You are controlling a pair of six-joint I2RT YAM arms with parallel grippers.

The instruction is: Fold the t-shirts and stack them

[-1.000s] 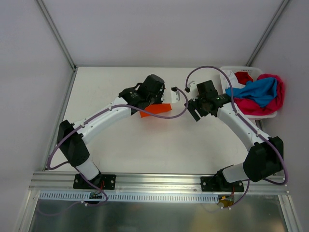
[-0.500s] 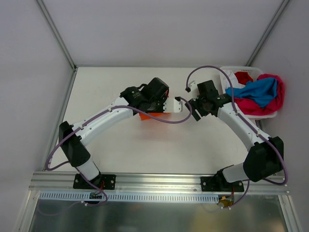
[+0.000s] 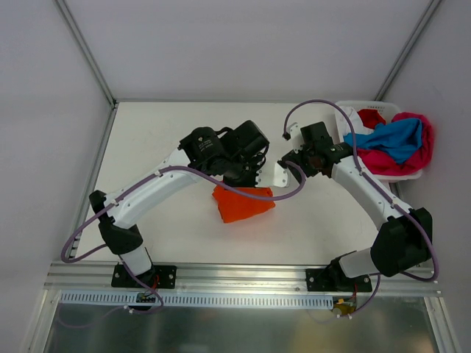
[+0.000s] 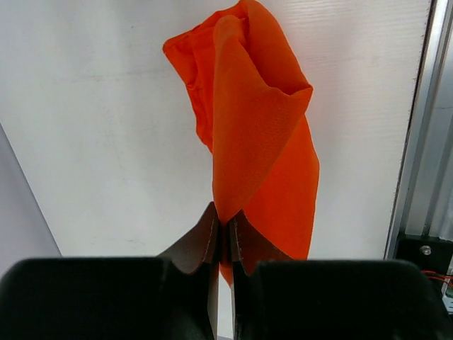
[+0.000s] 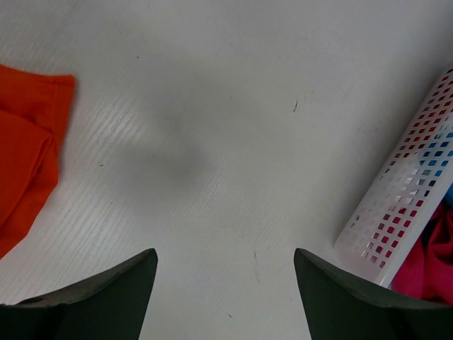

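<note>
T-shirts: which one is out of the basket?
The orange t-shirt, pinched by the left gripper; the other t-shirts, blue, red and pink, are heaped in the white basket.

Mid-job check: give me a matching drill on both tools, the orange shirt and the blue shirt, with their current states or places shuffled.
Things:
1. left tool
2. right tool
3. orange t-shirt
4. blue t-shirt

States or places:
a. open, above bare table
b. lying on top of the pile in the white basket
c. shut on cloth
d. pinched by a tool, bunched up

Pairs: 1-c, 2-a, 3-d, 4-b
</note>
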